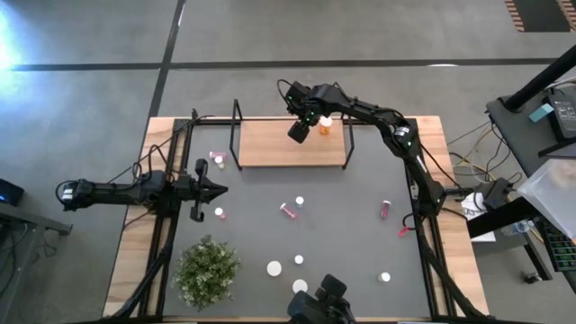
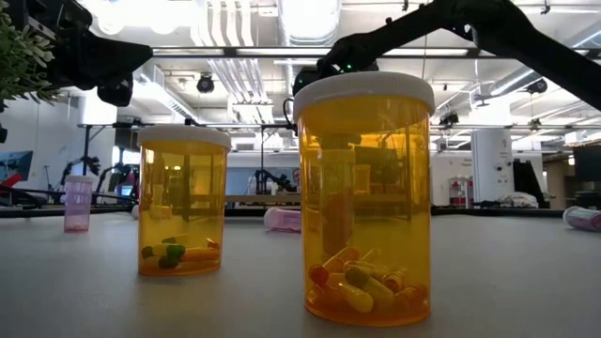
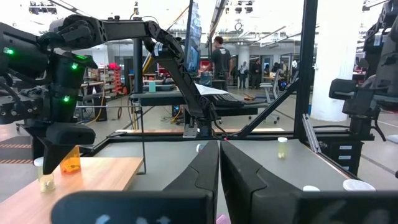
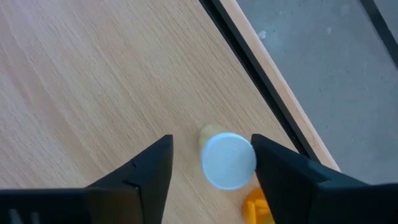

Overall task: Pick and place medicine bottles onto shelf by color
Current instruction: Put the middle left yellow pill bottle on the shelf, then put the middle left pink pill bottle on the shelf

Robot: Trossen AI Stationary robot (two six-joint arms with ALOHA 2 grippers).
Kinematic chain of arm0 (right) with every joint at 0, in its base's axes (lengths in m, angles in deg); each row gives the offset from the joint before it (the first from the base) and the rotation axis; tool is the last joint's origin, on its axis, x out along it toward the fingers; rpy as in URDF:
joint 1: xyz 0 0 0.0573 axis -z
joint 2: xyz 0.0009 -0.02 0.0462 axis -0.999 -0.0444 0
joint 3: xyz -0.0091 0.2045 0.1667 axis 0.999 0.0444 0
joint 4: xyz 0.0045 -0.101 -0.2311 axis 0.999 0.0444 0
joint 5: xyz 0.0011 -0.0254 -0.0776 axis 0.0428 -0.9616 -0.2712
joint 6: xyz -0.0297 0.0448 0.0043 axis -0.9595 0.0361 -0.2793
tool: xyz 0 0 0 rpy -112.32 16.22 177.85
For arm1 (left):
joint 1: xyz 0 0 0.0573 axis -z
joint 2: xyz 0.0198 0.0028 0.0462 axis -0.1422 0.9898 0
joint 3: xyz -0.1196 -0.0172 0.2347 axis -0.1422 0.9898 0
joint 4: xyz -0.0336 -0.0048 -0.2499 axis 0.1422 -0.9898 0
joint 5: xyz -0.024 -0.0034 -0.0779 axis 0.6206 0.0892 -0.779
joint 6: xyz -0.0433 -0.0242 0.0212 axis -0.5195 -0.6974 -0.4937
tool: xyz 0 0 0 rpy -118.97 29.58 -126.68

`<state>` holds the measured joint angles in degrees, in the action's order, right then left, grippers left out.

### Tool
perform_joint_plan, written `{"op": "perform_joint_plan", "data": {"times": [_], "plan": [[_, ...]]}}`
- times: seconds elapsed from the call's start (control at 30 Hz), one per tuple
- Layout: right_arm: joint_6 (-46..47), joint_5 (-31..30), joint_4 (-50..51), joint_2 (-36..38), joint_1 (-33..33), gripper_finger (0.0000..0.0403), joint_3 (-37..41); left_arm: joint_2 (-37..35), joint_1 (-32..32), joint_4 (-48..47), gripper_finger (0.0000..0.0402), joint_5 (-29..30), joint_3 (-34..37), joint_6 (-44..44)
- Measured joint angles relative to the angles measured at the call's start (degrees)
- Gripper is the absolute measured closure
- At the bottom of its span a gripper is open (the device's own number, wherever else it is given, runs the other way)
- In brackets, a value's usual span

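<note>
The high camera looks straight down on the whole tabletop (image 1: 360,234). The low camera sits at tabletop level, close to two orange bottles. The right wrist camera looks steeply down, near the shelf (image 4: 93,81), which the high and left wrist views share.

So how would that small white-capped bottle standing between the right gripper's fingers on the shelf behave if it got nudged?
The bottle stands upright on the smooth shelf and looks narrow, so it would probably tip easily. Being a cylinder, it would likely roll afterwards, perhaps toward the nearby shelf edge. It looks small and light, so the open right gripper could probably shift it with a slight brush.
</note>
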<state>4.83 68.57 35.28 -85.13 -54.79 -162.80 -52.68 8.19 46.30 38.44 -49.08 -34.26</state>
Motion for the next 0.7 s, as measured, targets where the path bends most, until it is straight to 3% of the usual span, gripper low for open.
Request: {"op": "perform_joint_plan", "data": {"times": [0.7], "plan": [[-0.4,-1.9,6.3,1.6,-0.3,0.0179,-13.2,0.0,0.0,0.0,0.0402,0.0,0.0,0.0]]}}
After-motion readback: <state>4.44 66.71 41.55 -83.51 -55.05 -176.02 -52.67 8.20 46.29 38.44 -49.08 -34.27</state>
